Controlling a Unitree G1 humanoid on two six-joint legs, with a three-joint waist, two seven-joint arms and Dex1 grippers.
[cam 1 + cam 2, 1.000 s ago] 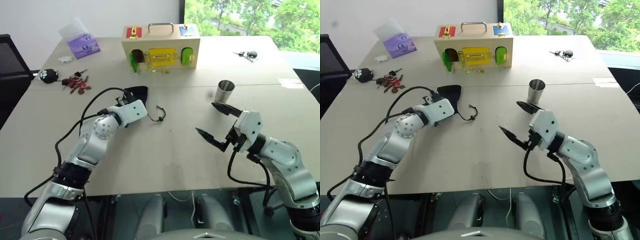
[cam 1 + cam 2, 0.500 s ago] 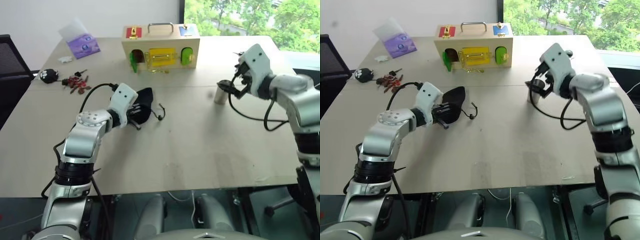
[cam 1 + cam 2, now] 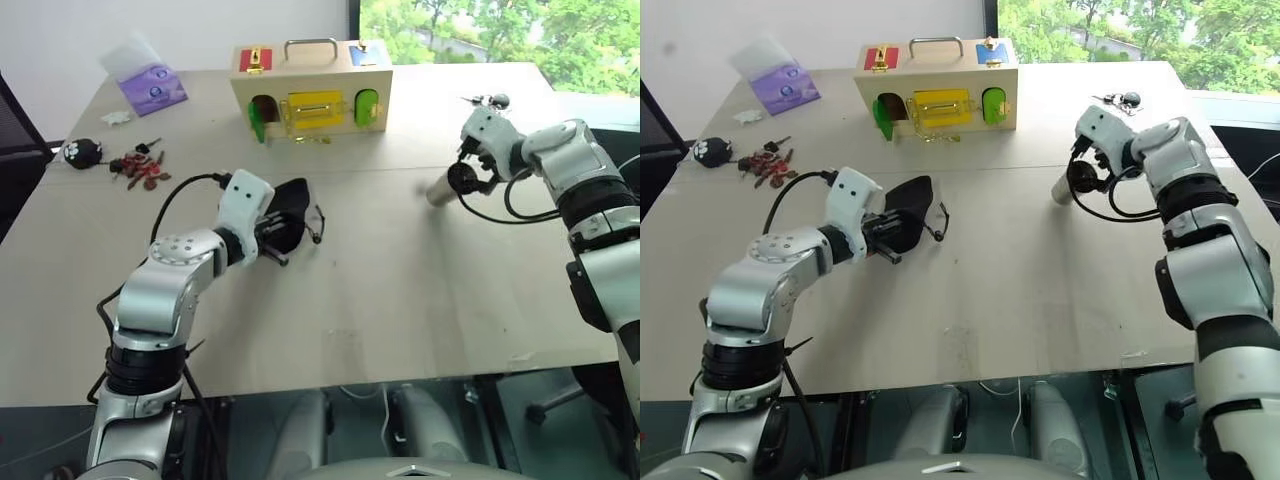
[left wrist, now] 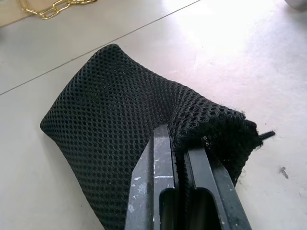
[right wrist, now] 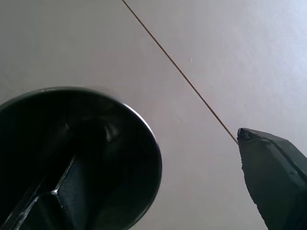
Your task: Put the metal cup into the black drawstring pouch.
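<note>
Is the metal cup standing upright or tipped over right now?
Tipped: the metal cup leans on the table, with one finger of the right hand inside its mouth.

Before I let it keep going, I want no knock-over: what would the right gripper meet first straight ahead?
Probably the metal cup: the right gripper is at its mouth, one finger inside, the other outside, jaws open. Beyond it lies the table.

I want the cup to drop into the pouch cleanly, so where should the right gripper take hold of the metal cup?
Probably pinch the metal cup by its wall at the open rim, from above: one of the right gripper's fingers inside the mouth, the other outside. It has no handle, and its shiny sides taper.
</note>
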